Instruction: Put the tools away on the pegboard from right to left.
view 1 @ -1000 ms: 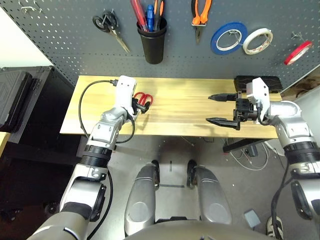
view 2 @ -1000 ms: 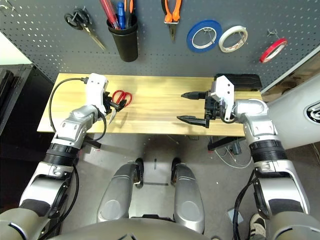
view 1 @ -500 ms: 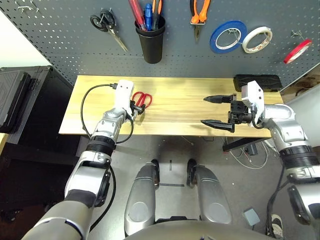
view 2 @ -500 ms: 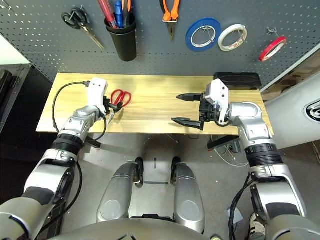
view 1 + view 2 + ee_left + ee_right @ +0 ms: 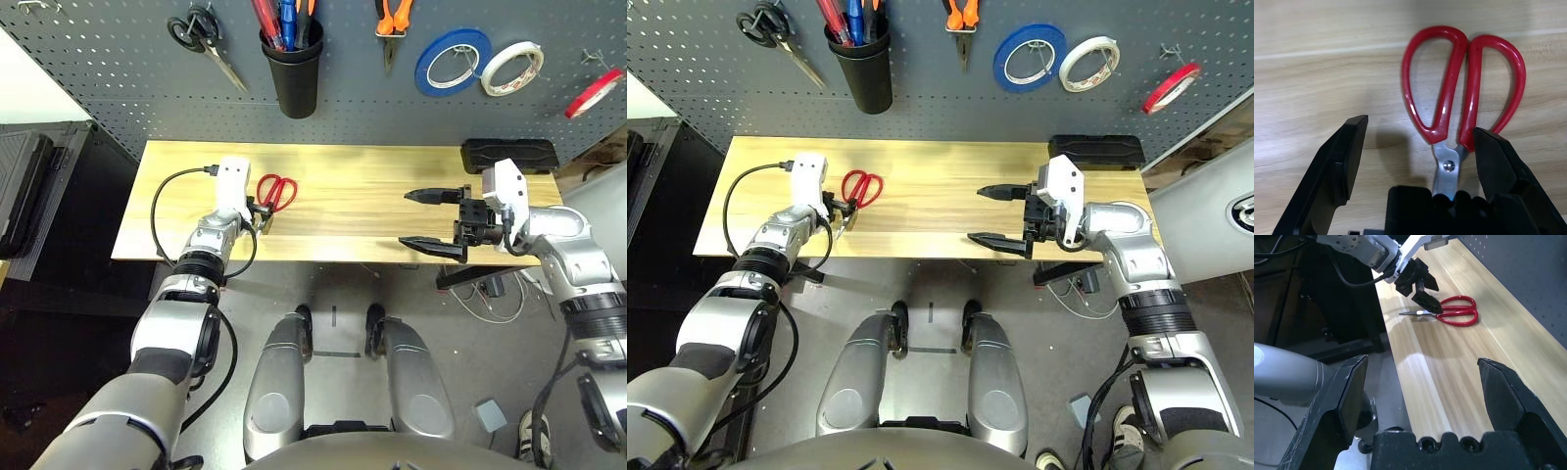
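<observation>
The red-handled scissors (image 5: 1459, 105) lie flat on the wooden counter (image 5: 353, 201), toward its left part, handles pointing far and blades pointing near. They are the last tool off the pegboard (image 5: 118, 78); the red tape ring (image 5: 594, 93), the pliers (image 5: 393, 22) and the cup (image 5: 296, 73) holding the screwdriver already hang there.

Step in hand, as judged: picking up the scissors with the left end effector (image 5: 1418, 161).

- The left end effector is spread wide and holds nothing. In the left wrist view one finger stands just beside the nearer handle loop and the other stands apart on bare wood, with the pivot screw between them.
- Close across the neck at the pivot, not across the loops. The loops are smooth glossy plastic and rounded, so a pinch there would likely slide off.
- The blades are thin bright steel lying flush on the wood. Bring the fingertips down to the surface before closing, or they will ride over the metal.
- Lift straight up before carrying toward a free hook at the left of the pegboard.

The right end effector (image 5: 431, 220) is fully spread and empty, held above the right part of the counter, well apart from the scissors.

The counter is pale, smooth-grained wood. The pegboard is dark grey, rigid, with a regular grid of small holes.
</observation>
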